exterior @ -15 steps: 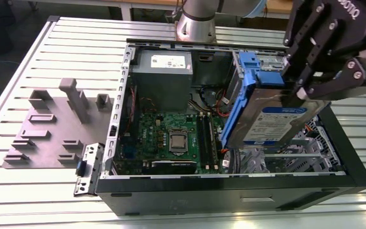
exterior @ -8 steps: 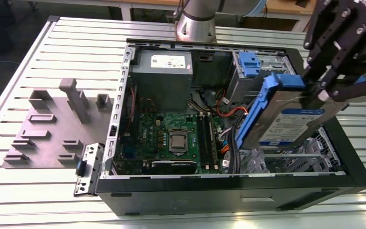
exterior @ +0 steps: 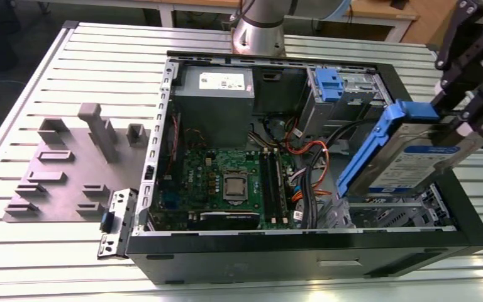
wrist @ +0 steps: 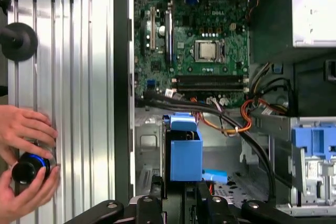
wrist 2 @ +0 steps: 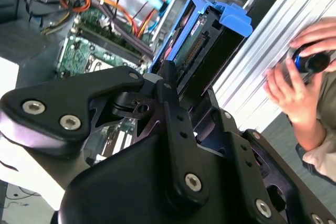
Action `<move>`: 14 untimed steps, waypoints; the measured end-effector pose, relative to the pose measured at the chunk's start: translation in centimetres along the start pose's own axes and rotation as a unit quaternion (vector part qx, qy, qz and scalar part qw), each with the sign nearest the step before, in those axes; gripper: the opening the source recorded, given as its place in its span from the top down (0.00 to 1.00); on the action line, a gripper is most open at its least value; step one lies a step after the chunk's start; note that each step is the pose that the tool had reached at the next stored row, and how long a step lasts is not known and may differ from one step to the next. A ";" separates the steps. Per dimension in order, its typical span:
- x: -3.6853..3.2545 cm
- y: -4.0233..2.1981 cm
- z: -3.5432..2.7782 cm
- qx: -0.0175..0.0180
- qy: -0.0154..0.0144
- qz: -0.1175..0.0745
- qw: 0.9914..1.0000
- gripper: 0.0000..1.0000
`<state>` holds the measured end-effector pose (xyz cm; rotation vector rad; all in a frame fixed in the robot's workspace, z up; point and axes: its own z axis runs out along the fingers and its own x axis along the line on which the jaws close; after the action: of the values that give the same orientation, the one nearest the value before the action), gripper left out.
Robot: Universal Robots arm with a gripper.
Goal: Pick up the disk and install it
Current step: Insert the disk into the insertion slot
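The disk [exterior: 414, 160], a silver drive with a white-and-blue label in blue carrier rails, hangs tilted above the open computer case [exterior: 309, 251], over its near right corner in the exterior view. My black gripper [exterior: 468, 123] is shut on the disk's upper end. In the first wrist view the disk [wrist: 185, 153] points down toward the case's empty drive bay floor [wrist: 152, 150]. In the second wrist view the disk [wrist 2: 202, 45] shows its connector edge, with my fingers [wrist 2: 170, 85] clamped on it.
Inside the case lie the green motherboard [exterior: 229, 182], a grey power supply [exterior: 216, 91], orange and black cables [exterior: 309, 163] and a blue-railed bay [exterior: 329, 85]. A grey fixture block [exterior: 65, 163] stands on the slatted table. A person's hands [wrist: 23, 166] hold a black knob beside the case.
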<state>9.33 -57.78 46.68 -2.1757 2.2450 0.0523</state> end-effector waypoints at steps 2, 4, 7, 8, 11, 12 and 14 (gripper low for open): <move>-0.03 -0.87 0.12 0.000 0.000 0.000 1.000 0.65; -0.03 -1.31 0.44 0.000 0.000 0.000 1.000 0.65; -0.02 -1.33 0.72 -0.001 0.000 0.000 1.000 0.65; -0.02 -1.33 0.76 -0.001 0.000 0.000 1.000 0.65; 0.00 -1.34 1.07 -0.001 0.000 0.000 1.000 0.65; 0.00 -1.34 1.14 -0.001 0.000 0.000 1.000 0.65; 0.00 -1.34 1.16 -0.001 0.000 0.000 1.000 0.65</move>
<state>10.66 -57.78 45.50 -2.1765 2.2459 0.0539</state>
